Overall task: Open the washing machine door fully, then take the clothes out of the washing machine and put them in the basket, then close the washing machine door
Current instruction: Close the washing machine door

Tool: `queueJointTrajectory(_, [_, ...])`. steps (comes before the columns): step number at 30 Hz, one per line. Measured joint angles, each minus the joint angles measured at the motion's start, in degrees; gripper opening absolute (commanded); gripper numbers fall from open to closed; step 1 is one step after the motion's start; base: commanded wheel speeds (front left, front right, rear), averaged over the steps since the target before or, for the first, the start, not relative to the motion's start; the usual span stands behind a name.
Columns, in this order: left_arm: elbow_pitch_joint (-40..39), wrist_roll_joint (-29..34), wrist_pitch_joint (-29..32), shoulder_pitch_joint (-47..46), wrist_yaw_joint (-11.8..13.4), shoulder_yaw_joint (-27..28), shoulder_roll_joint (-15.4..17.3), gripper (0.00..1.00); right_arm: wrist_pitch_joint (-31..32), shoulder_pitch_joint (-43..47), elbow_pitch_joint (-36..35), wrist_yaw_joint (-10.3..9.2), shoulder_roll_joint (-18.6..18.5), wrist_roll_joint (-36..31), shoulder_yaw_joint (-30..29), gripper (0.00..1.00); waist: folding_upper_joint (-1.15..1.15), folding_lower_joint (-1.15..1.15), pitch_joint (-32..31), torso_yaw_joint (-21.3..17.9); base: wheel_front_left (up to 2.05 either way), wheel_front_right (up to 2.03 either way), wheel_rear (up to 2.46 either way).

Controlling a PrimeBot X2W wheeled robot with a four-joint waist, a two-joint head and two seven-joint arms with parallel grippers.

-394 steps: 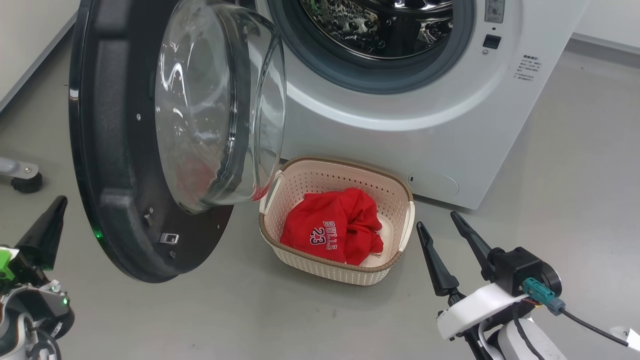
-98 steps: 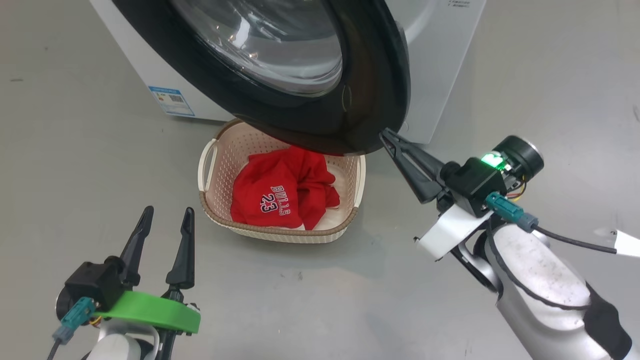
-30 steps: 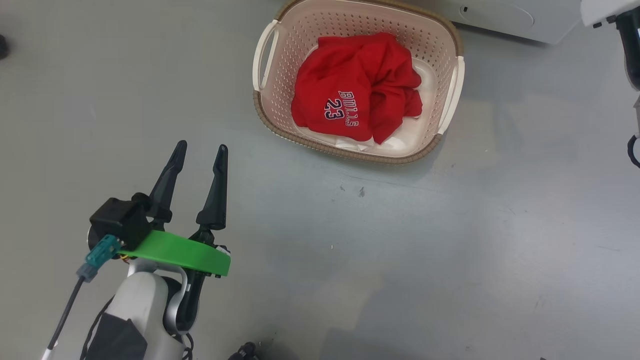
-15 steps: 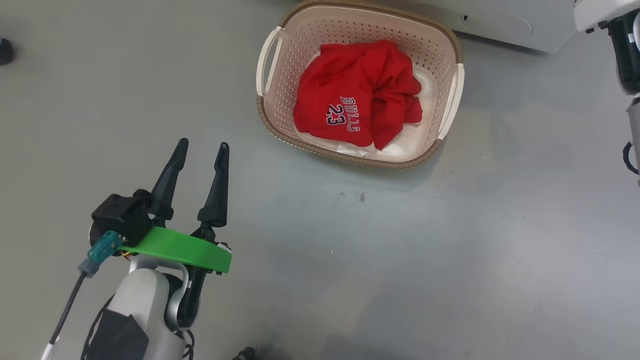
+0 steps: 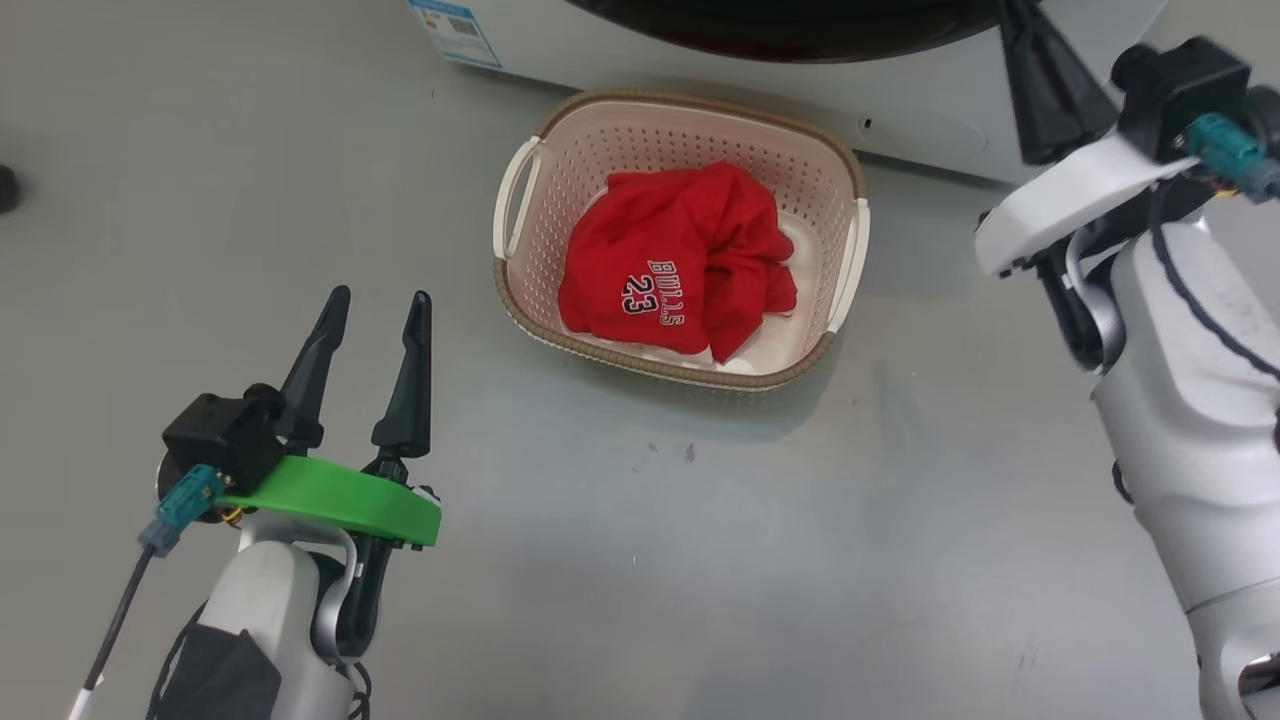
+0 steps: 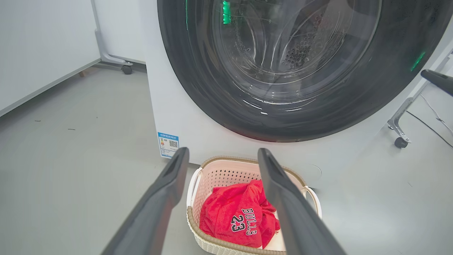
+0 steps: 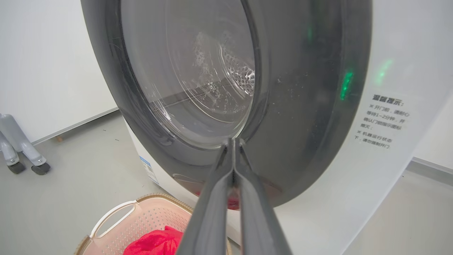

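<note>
Left gripper (image 5: 380, 295): fingers spread wide, empty, above the floor, short of the basket (image 5: 690, 100).
Basket: just before the machine (image 6: 170, 106); clothes (image 5: 680, 270) heaped inside.
Right gripper (image 7: 234, 141): fingers pressed together, empty, tips at the door (image 7: 300, 106) ring; contact unclear.
Door: lies against the machine; latching cannot be told.
Hazards: tips skidding off the glossy ring; an unlatched door swinging back over the basket.

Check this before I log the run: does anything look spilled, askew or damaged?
Nothing stands out. The clothes lie bundled inside the basket, none over its rim; the basket sits upright before the washing machine; the washing machine door looks undamaged.
</note>
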Motion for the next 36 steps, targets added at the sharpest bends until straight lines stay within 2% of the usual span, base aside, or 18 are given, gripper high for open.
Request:
queueJointTrajectory(9, [1.55,0.09,0.0,2.42,0.0,2.72,1.12,1.0,-0.92,8.79,0.76,0.31,3.45,1.57,-0.4,0.0,0.0,0.0,-6.03,-3.2,0.0,0.0,0.0])
queueJointTrajectory(17, [2.12,0.22,0.0,5.97,0.0,4.0,2.13,1.0,-1.0,15.41,0.05,-0.71,5.63,4.68,-3.32,0.0,0.0,0.0,-11.4,-6.87,0.0,0.0,0.0])
queueJointTrajectory(21, [2.23,0.25,0.0,7.93,0.0,5.12,2.8,1.0,-1.01,18.46,-0.43,-0.74,6.24,4.75,-3.14,0.0,0.0,0.0,-13.79,-8.88,0.0,0.0,0.0])
queueJointTrajectory(28, [2.53,0.48,0.0,10.51,0.0,5.22,2.93,1.0,-1.24,22.59,-4.92,-2.67,6.93,5.09,-5.86,0.0,0.0,0.0,-17.64,-11.98,0.0,0.0,0.0])
queueJointTrajectory(36, [2.27,1.59,0.0,13.0,0.0,5.42,3.02,1.0,-1.43,28.26,-6.79,-2.4,7.44,7.27,-7.73,0.0,0.0,0.0,-20.91,-14.13,0.0,0.0,0.0])
